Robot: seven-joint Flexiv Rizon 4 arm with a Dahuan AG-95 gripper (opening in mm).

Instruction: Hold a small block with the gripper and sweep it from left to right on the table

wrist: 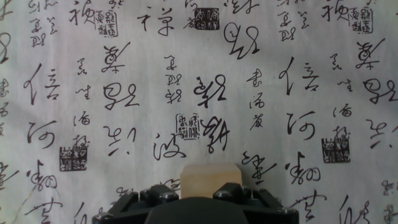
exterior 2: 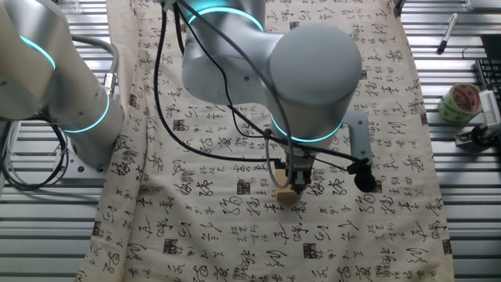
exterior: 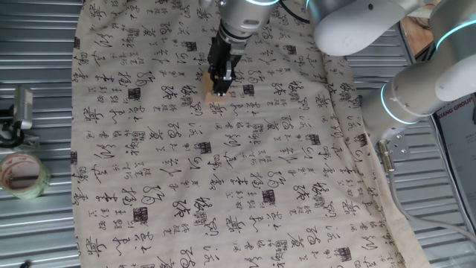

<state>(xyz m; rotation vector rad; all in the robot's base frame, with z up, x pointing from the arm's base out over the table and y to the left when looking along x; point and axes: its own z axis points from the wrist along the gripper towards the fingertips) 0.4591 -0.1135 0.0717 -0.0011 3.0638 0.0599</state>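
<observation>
block: I count 1 small block (exterior: 210,90), pale tan, held above the cloth (exterior: 223,179) near its far edge in one fixed view
hand: 1 hand (exterior: 222,88), black fingers clamped on the block; hand view shows the block (wrist: 210,180) held between the fingers, low centre
arms: I see 2 arm bodies with cyan rings, one carrying the hand
table: ribbed grey table (exterior: 37,223), 1 calligraphy cloth draped over it
tape: 1 roll of tape (exterior: 22,175) on bare metal, well apart from the block
pen: 1 pen (exterior 2: 446,34) on the table edge
</observation>
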